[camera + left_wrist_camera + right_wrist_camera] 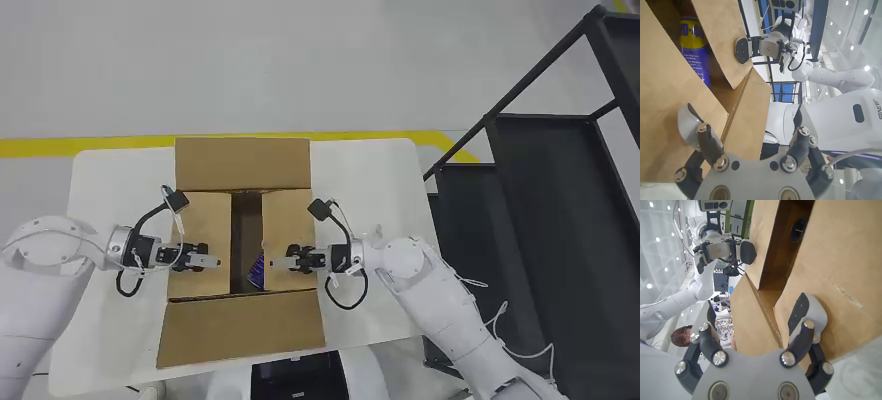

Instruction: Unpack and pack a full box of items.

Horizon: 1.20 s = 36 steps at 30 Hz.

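A brown cardboard box (243, 165) stands mid-table, its far and near flaps folded out flat. The two side flaps (200, 225) (290, 220) lean inward with a gap between them. A blue and yellow spray can (693, 49) lies inside, showing as a blue patch (257, 268) in the gap. A dark round object (798, 229) is also inside. My left gripper (203, 256) (743, 121) is open, one finger pad (687, 126) against the left flap. My right gripper (284, 257) (755, 308) is open, one finger (808, 311) lying on the right flap.
The white table (370, 180) has bare strips on both sides of the box. A black metal stair frame (540, 200) stands close to the table's right edge. A yellow floor line (100, 146) runs behind the table.
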{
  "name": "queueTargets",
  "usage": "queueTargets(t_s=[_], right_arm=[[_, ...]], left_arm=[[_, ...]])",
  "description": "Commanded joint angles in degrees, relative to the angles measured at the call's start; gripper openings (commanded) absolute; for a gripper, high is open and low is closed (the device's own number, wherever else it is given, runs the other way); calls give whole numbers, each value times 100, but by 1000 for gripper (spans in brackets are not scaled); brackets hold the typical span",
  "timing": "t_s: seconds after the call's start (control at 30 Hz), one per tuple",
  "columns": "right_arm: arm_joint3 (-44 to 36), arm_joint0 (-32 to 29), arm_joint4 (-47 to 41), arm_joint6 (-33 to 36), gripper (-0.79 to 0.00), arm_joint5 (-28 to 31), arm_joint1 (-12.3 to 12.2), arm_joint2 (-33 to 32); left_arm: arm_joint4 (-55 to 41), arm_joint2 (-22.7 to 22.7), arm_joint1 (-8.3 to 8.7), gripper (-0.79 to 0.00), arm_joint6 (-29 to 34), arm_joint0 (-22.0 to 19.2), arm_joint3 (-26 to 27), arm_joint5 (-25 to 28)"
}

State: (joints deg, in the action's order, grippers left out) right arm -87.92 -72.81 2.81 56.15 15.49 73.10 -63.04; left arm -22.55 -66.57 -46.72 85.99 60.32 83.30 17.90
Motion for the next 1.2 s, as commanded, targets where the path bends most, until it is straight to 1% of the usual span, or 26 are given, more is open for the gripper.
queueTargets(t_s=[0.0,0.2,0.3,0.4,0.53,0.67,0.77,0.83,0.93,1.1,1.17], right_arm=[[-17,5,105,-36,0,-56,-14,12],[-169,-12,66,-71,0,-57,-48,16],[-362,-75,-248,10,0,75,-64,1],[-598,-168,-821,239,0,246,-95,-103],[-946,-322,-1572,623,0,356,-153,-291],[-1241,-488,-2044,961,0,324,-242,-637],[-1425,-645,-2188,1162,0,259,-316,-924],[-1531,-752,-2232,1248,0,261,-359,-1087],[-1659,-928,-2484,1334,0,298,-406,-1278],[-1805,-1226,-2759,1399,0,459,-476,-1576],[-1877,-1363,-2878,1445,0,526,-506,-1723]], left_arm=[[128,41,-3,0,-2,-41,-42,-9],[43,87,-17,0,34,-99,-105,-4],[-268,-1,-11,0,-76,-76,82,115],[-806,-241,42,0,-139,84,356,178],[-1186,-642,148,0,-91,298,584,131],[-1271,-982,232,0,-137,483,580,176],[-1222,-1075,271,0,-121,565,528,160],[-1147,-1046,281,0,-105,577,517,144],[-1100,-870,262,0,-116,518,501,155],[-858,-378,169,0,-217,233,290,256],[-616,-146,119,0,-286,75,190,324]])
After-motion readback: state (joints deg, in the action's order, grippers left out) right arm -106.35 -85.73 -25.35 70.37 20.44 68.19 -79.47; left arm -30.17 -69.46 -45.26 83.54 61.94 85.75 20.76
